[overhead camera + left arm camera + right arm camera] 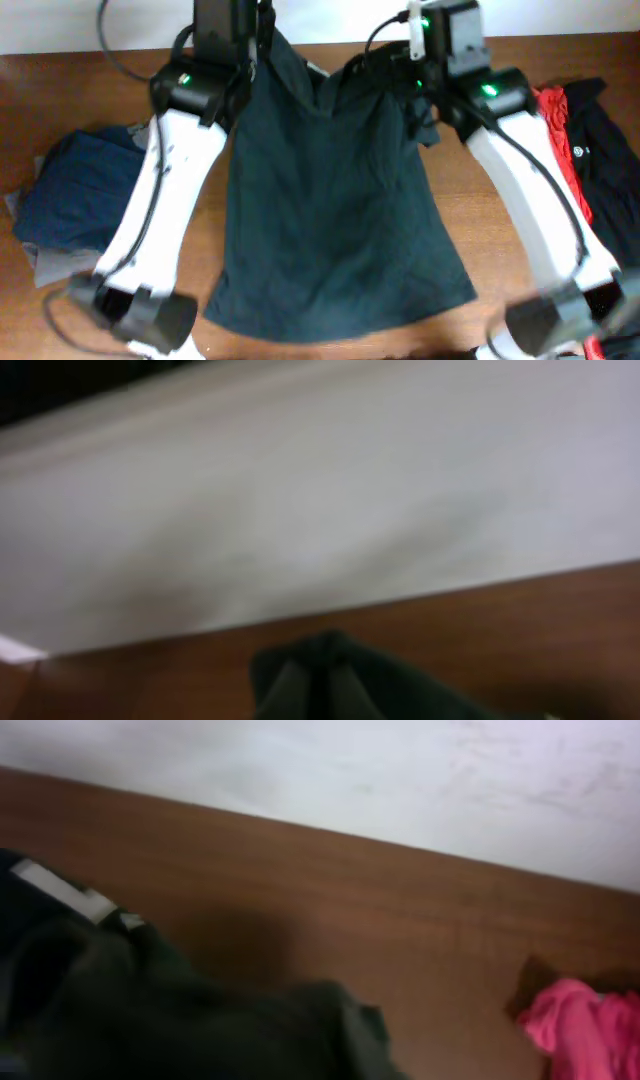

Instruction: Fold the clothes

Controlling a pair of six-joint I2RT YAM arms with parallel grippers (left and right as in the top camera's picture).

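Observation:
The large dark green shirt (pixel 335 200) is held up over the middle of the table, its collar toward the far edge. My left gripper (pixel 258 42) is at its far left shoulder; in the left wrist view the gripper (pixel 318 663) is shut on a raised peak of the green fabric (pixel 400 690). My right gripper (pixel 412 75) is over the far right shoulder, which is bunched up. In the right wrist view green cloth (pixel 200 1030) fills the bottom and hides the fingers. The shirt's white neck label (pixel 65 890) shows at left.
A navy blue piece (pixel 80 190) lies folded at the left on something grey (pixel 45 265). A red shirt (pixel 555 125) and a black garment (pixel 610 170) lie at the right. The red shirt (pixel 585 1020) also shows in the right wrist view. The wooden table's far edge (pixel 560 45) meets a white wall.

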